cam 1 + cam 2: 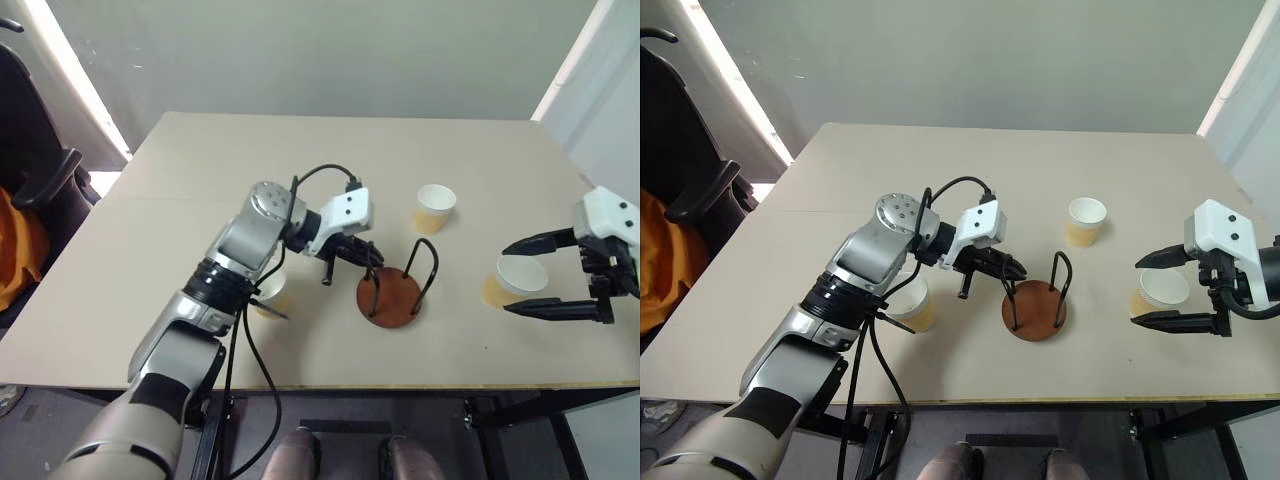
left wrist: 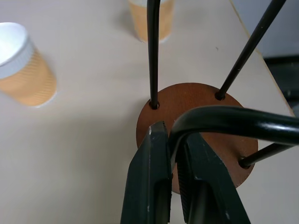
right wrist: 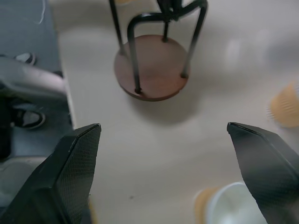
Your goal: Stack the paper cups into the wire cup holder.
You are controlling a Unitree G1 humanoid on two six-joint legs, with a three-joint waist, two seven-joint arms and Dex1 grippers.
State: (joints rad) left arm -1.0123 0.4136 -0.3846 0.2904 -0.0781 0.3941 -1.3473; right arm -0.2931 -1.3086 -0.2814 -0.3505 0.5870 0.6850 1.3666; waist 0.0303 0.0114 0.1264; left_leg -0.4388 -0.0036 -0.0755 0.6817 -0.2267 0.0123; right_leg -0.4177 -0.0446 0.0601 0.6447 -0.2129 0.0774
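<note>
The left gripper (image 2: 170,154) was pinched narrow on the top bend of one thin black wire loop of the wire cup holder (image 1: 391,298), a round reddish-brown disc base with black wire hoops standing upright from it; in the left wrist view the two black fingers (image 2: 149,177) closed on either side of the curved wire with the disc directly beneath and beyond them. So the holder stood on the tabletop below that pincer, its long axis upright, and the left arm looked to be steadying it rather than fetching a cup. The right gripper (image 1: 548,275) stood spread wide, its two fingers open well above a tan-yellow tapered paper cup with a white rolled rim (image 1: 512,279) that stood upright on the pale beige tabletop (image 1: 300,150), apparently not yet touched by either finger. From that open pincer the holder lay across the table toward the robot's left, with bare tabletop between. A second paper cup (image 1: 434,207) stood farther out on the table, beyond the holder and between the two pincers, and a third cup (image 1: 914,304) stood close under the left forearm, behind the left pincer. The right arm was plainly the nearer to a cup, so the coming move probably turned on closing on that cup, lifting it and carrying it leftward over the upright hoops.
</note>
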